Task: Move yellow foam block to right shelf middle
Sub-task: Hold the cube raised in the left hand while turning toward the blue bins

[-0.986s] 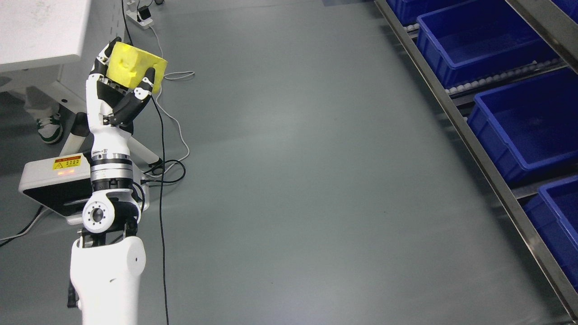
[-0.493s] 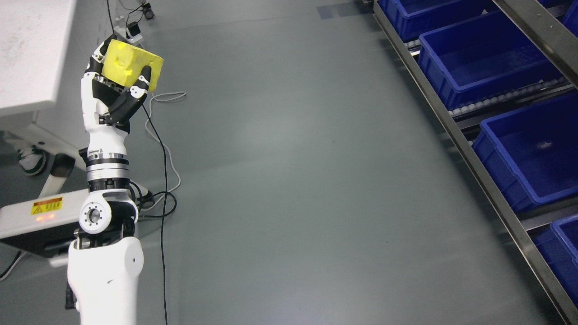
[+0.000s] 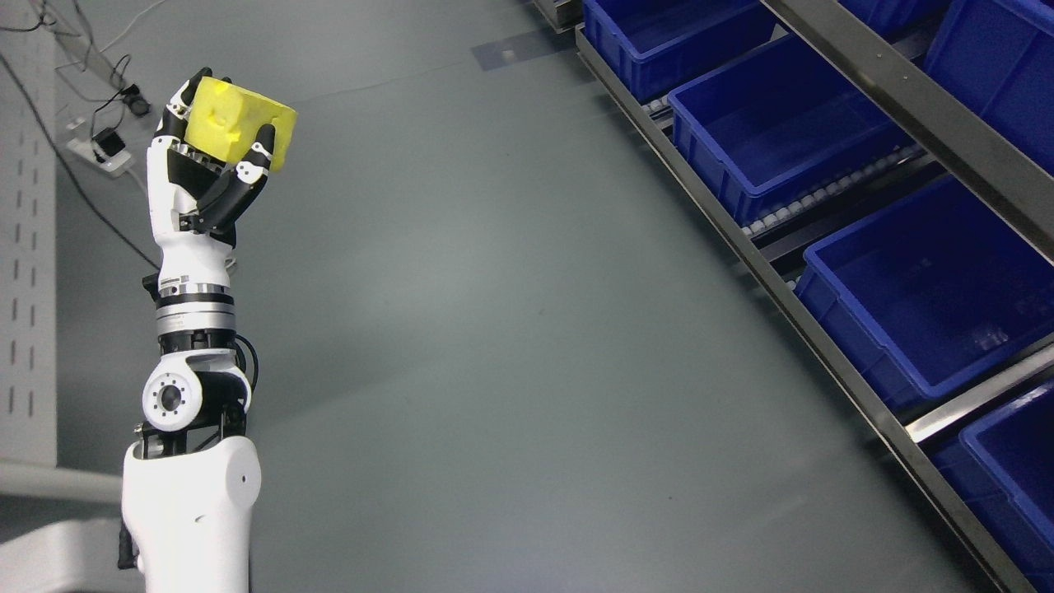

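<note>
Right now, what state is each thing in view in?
Yellow foam block: held up in the air, off any surface.
Left hand: raised, fingers shut on the block.
Blue bins: on the shelf at right, empty where their insides show.
Right hand: not in view.

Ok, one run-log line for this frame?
stage: carrying | left robot hand: shut on yellow foam block, held raised | right shelf: blue bins, not reached | right robot hand: not in view

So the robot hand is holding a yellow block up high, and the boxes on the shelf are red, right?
Not quite. The left robot hand does hold the yellow foam block up, but the head view shows the boxes on the shelf are blue, not red.
</note>
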`<state>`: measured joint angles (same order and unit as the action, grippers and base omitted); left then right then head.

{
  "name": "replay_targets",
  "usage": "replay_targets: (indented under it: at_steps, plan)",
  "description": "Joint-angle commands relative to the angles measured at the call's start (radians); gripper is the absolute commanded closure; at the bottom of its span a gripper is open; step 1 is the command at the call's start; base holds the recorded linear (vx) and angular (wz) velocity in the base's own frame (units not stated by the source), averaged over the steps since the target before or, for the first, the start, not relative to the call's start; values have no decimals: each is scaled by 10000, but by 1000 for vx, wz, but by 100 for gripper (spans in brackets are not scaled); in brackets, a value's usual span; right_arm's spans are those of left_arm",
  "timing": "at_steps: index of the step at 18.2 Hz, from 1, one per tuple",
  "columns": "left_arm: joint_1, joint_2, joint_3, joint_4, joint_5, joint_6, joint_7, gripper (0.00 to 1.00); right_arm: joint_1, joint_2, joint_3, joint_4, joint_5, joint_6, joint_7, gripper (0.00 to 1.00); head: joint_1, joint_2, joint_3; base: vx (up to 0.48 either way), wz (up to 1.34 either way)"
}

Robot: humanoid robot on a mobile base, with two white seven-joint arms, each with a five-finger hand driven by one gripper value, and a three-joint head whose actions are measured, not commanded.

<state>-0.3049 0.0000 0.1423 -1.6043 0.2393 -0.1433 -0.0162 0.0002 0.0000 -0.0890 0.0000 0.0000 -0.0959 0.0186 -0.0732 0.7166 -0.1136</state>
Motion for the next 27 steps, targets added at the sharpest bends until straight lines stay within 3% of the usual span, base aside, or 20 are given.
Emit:
replay_targets:
  at_steps: [1, 17, 27]
  plan:
    - [12, 175, 18, -49, 0, -39, 9, 74, -17, -175, 0, -175, 0, -7, -2, 0, 0, 0, 0, 450, -358]
    - [-19, 175, -166, -233, 15, -70, -327, 74, -17, -175, 0, -175, 0, -7, -2, 0, 0, 0, 0, 458, -338]
    - [-326, 175, -640, -1014, 15, -391, -590, 74, -17, -175, 0, -175, 0, -7, -2, 0, 0, 0, 0, 307, -471]
